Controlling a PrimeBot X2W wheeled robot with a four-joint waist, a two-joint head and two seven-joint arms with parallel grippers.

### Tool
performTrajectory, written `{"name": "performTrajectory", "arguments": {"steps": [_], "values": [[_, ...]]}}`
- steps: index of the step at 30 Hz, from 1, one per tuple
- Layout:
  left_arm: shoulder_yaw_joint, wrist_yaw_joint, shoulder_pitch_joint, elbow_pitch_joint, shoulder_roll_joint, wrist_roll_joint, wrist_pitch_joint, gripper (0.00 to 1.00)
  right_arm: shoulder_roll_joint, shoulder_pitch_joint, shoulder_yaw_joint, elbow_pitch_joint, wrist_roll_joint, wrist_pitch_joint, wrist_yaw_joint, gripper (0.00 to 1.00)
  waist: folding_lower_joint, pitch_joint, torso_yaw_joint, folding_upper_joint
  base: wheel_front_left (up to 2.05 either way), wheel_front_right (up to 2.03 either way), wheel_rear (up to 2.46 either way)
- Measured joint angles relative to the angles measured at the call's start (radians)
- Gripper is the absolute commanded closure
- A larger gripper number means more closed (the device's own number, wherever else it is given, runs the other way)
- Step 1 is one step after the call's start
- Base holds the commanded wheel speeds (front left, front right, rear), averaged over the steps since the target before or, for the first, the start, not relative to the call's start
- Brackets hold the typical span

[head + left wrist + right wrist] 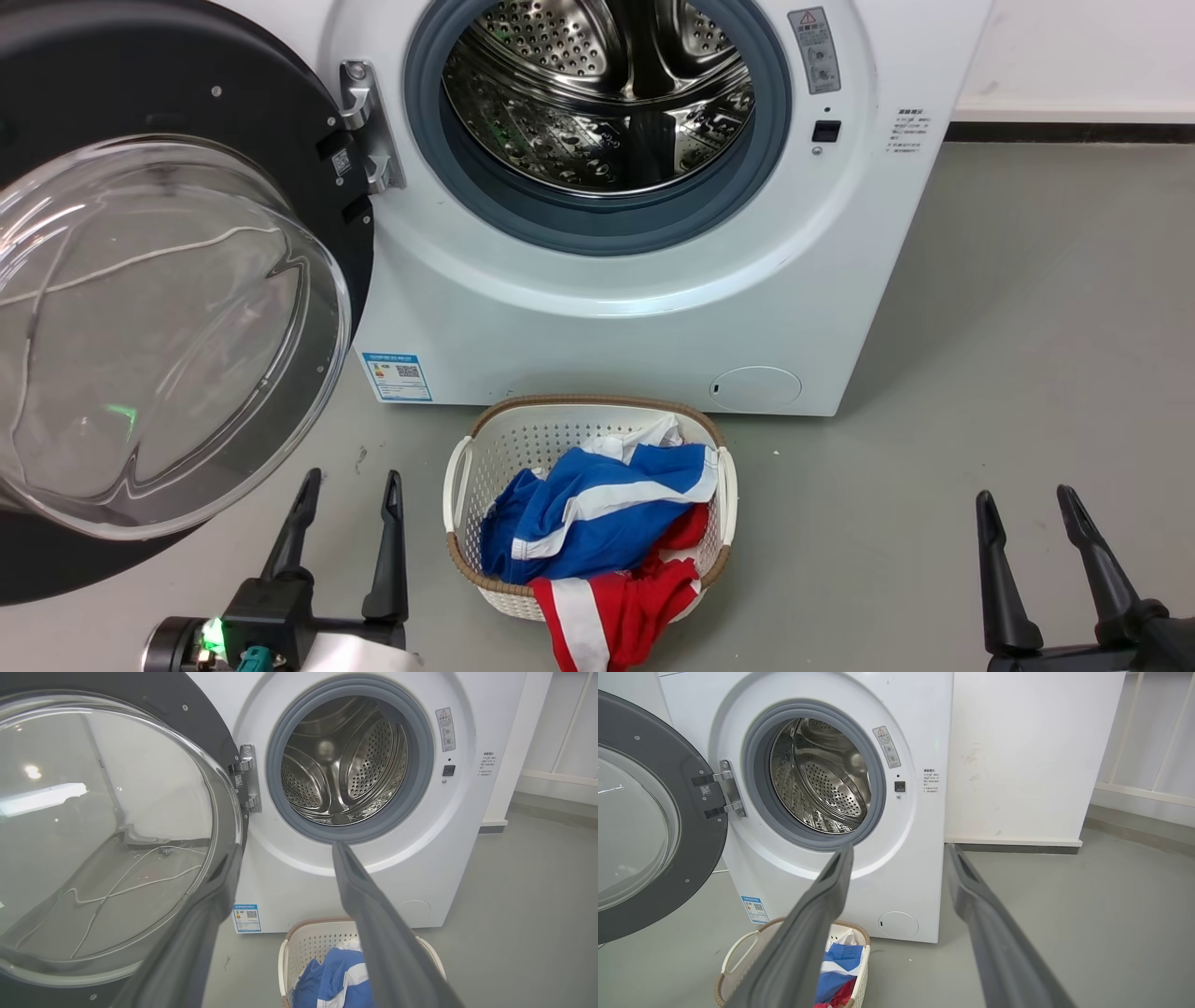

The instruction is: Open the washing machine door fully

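The washing machine (653, 308) is a white front-loader with its steel drum (597, 89) and grey gasket exposed. Its door (140, 308), a black disc with a bulging clear glass bowl, stands swung wide to the left on its hinge (364, 126). The door (103, 830) takes up the left half of the left wrist view, and the door (640, 826) sits at the left edge of the right wrist view. My left gripper (350, 485) is open at the lower left, just below the door's rim and apart from it. My right gripper (1027, 499) is open at the lower right over bare floor.
A white laundry basket (467, 476) with blue, white and red clothes stands on the grey floor in front of the machine, between my grippers. A white wall with a dark skirting (1074, 131) runs to the right of the machine. A white cable lies on the floor behind the glass.
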Motion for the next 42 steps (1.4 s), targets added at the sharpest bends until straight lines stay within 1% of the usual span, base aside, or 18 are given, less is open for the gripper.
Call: {"name": "performTrajectory", "arguments": {"steps": [16,17,18,23,34,42], "values": [[0.009,0.012,0.018,0.032,-0.006,-0.01,0.0,0.0,0.0,0.017,0.011,0.007,0.012,0.0,0.0,0.0,0.0,-0.016,-0.021,0.0,0.0,0.0,0.0],[0.01,0.017,0.018,0.034,-0.007,-0.008,0.0,0.0,0.0,0.018,0.011,0.008,0.013,0.0,0.0,0.0,0.0,-0.016,-0.02,0.0,0.0,0.0,0.0],[0.009,0.019,0.019,0.041,-0.007,-0.007,0.001,1.0,0.0,0.018,0.011,0.015,0.013,0.0,0.0,1.0,0.0,-0.016,-0.02,0.0,0.0,0.0,0.0],[0.009,0.019,0.036,0.089,-0.011,-0.017,0.011,1.0,0.0,0.02,0.015,0.059,0.022,0.005,0.0,1.0,0.0,-0.016,-0.02,0.0,0.0,0.0,0.0],[0.026,0.002,0.019,0.112,-0.011,-0.243,0.067,1.0,-0.007,-0.007,0.024,0.1,0.259,0.044,0.0,1.0,0.0,-0.016,-0.021,0.0,0.0,0.0,0.0],[0.036,-0.007,-0.001,0.122,-0.011,-0.391,0.1,1.0,-0.014,-0.041,0.028,0.128,0.41,0.072,0.0,1.0,0.0,-0.015,-0.022,0.0,0.0,0.0,0.0]]}}
